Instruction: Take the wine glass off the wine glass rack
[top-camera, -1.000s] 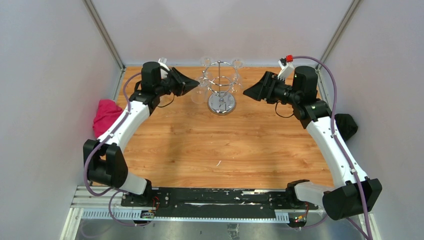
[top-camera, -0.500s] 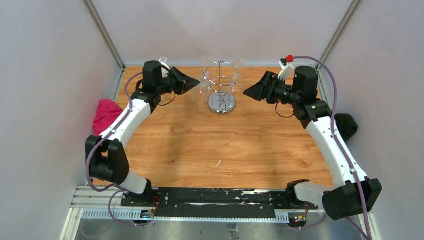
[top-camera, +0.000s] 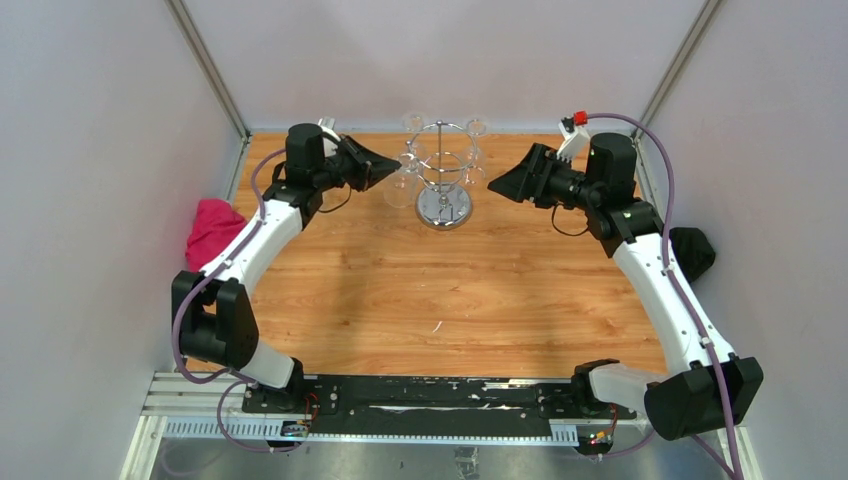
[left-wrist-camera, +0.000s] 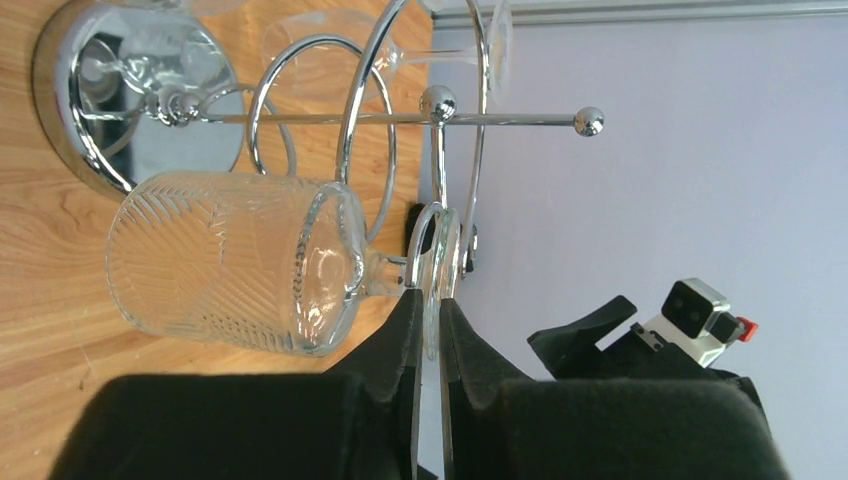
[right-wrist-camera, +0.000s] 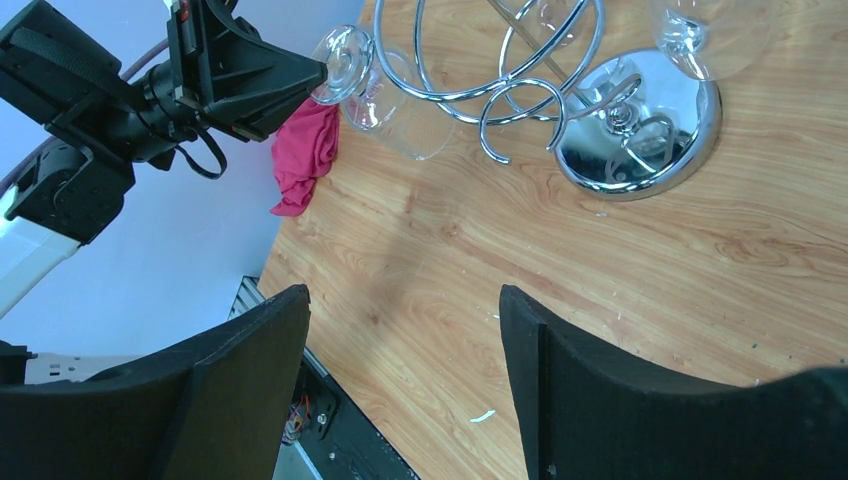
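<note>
The chrome wine glass rack (top-camera: 443, 178) stands at the back middle of the table, its mirrored base (left-wrist-camera: 120, 110) and ring loops filling the left wrist view. A clear ribbed wine glass (left-wrist-camera: 230, 260) hangs bowl down from a loop on the rack's left side (top-camera: 400, 188). My left gripper (left-wrist-camera: 430, 305) is shut on the thin round foot of this glass, which sits edge-on between the pads at the loop. The right gripper (top-camera: 497, 182) hovers open to the right of the rack, with nothing between its fingers (right-wrist-camera: 400, 330).
Other clear glasses (top-camera: 477, 127) hang on the rack's far and right sides (right-wrist-camera: 705, 35). A pink cloth (top-camera: 212, 230) lies at the table's left edge and a black object (top-camera: 692, 250) at the right edge. Grey walls enclose the table.
The left gripper has moved slightly toward the rack and closed its fingers onto the glass foot. The right arm has stayed still.
</note>
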